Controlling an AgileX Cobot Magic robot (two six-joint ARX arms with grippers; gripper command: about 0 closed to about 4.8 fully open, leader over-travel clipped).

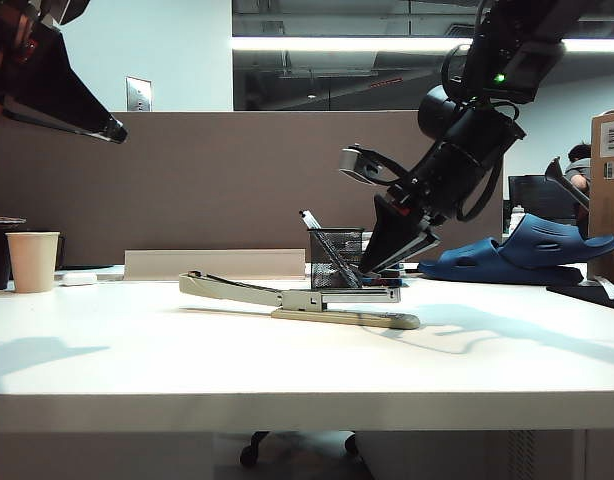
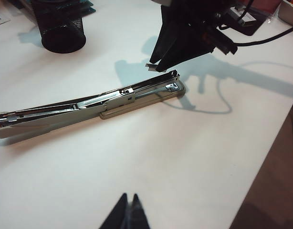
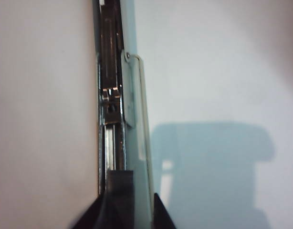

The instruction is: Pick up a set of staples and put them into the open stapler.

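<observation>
R gripper (image 2: 158, 64) over stapler (image 2: 89, 106) front end, jaws slightly apart, staples (image 2: 152, 67) at tips. L gripper (image 2: 129, 215) raised, looks closed.

The stapler (image 1: 299, 299) lies open on the table (image 1: 137, 350), before the pen cup (image 1: 336, 258), right gripper (image 1: 379, 268) above its channel.

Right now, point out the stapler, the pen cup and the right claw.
Stapler (image 2: 113, 98): left wrist view, mid metal channel.
Pen cup (image 1: 336, 258): exterior view, mesh wall.
Right claw (image 1: 379, 268): exterior view, between fingertips, above the stapler's front end.
</observation>
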